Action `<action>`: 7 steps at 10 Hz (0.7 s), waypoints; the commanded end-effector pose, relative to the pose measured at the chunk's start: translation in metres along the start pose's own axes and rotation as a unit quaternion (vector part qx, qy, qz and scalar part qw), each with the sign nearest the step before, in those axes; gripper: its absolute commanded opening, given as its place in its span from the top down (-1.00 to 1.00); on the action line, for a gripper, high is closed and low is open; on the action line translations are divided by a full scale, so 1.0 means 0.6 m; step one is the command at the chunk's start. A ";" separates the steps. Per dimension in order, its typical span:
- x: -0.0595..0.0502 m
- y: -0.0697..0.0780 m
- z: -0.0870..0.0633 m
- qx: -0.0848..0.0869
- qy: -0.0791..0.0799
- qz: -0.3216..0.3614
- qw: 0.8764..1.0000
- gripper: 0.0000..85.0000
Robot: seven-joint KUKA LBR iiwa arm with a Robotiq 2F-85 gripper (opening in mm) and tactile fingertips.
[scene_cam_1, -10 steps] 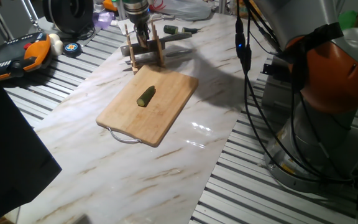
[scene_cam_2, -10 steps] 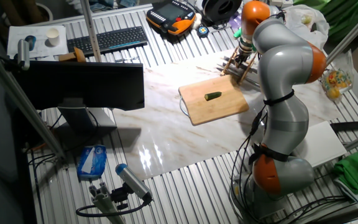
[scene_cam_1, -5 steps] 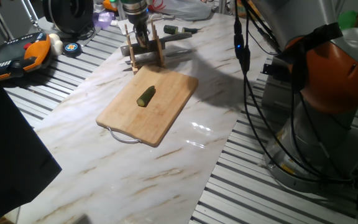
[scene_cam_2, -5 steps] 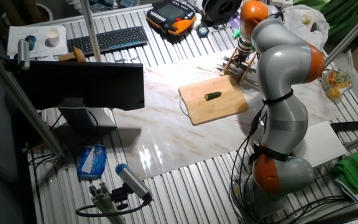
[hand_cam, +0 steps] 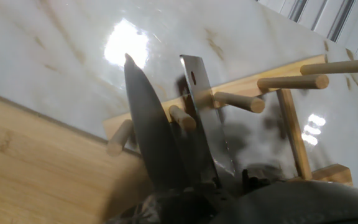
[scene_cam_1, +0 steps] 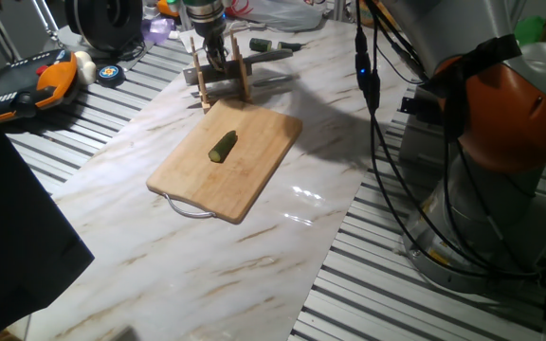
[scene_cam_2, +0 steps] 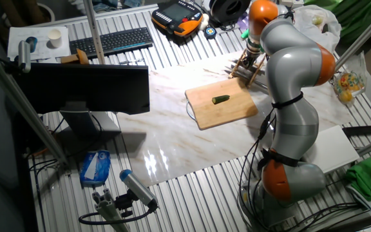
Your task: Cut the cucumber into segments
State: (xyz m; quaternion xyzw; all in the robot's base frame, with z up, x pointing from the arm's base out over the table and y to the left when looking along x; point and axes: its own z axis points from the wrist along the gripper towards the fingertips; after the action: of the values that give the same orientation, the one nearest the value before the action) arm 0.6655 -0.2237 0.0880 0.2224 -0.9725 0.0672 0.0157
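1. A marble-patterned table [scene_cam_1: 282, 256] fills the middle of one fixed view, running from the top centre down to the lower left.
2. The grey and orange robot arm [scene_cam_2: 293, 71] stands at the right of the other fixed view, bent over toward the top centre of the frame.
3. A wooden cutting board [scene_cam_1: 254, 161] lies flat on the table at centre-left of one fixed view, with a metal loop handle at its lower edge. In the other fixed view, the board [scene_cam_2: 234, 109] sits just right of centre.
4. A wooden peg rack [scene_cam_1: 240, 80] stands beyond the board's far corner, at the top centre of one fixed view. In the hand view, its pegs [hand_cam: 238, 99] cross the middle of the frame.
5. The gripper [scene_cam_1: 214, 59] hangs at the rack. Whether its fingers are apart or closed cannot be told.
6. In the hand view, two metal blades [hand_cam: 154, 137] rise from the bottom centre among the pegs.
7. The cucumber [scene_cam_1: 223, 146], short and dark green, lies on the board's middle, well apart from the gripper. In the other fixed view, it [scene_cam_2: 221, 99] lies near the board's centre.
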 end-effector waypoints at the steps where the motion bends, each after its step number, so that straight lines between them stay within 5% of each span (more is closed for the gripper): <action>1: 0.000 0.000 0.000 0.000 0.001 0.000 1.000 0.42; 7: 0.000 0.000 0.000 -0.007 0.001 0.000 1.000 0.64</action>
State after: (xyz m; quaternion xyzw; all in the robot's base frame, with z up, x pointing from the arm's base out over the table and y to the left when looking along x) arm 0.6663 -0.2240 0.0882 0.2222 -0.9729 0.0608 0.0182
